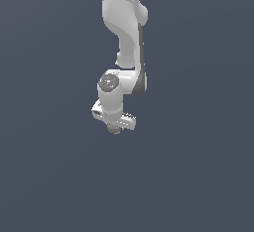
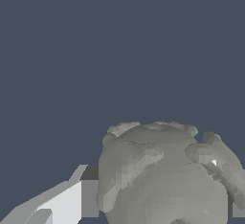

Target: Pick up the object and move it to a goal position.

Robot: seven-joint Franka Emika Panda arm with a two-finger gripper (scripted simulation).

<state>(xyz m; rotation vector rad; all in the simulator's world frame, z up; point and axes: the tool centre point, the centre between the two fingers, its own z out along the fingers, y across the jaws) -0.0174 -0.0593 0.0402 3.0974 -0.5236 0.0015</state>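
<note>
Against the plain slate-blue ground of the exterior view, nothing stands at the exterior view's left; the white Panda arm (image 1: 126, 32) comes down from the upper edge near the middle, and the exterior view's right side is as bare as the left. At the arm's lower end the gripper (image 1: 115, 126) hangs with the lumpy grey-olive ball (image 1: 114, 129) peeping out just beneath its white body, touching it and mostly hidden by it.

In the wrist view, one white finger (image 2: 67, 201) with a grey pad shows first, lying hard against the ball's flank. The ball (image 2: 165, 175) itself fills the frame beside it, bumpy and rock-like. A sliver of a second grey pad (image 2: 238, 210) shows at its far side. By my reading the claw is held wide around the ball, one pad to each flank, though the far contact is barely visible.

No goal marker shows in either view, so how far the carry has to go cannot be told. Nor can I tell whether the ball is off the ground, since no shadow or surface line is plain.

To do this step well, I judge the grip should stay firm and unchanged while the arm travels smoothly; a bumpy, roundish thing may roll between flat pads if jolted. Slow turns and no sudden stops would keep it seated.
</note>
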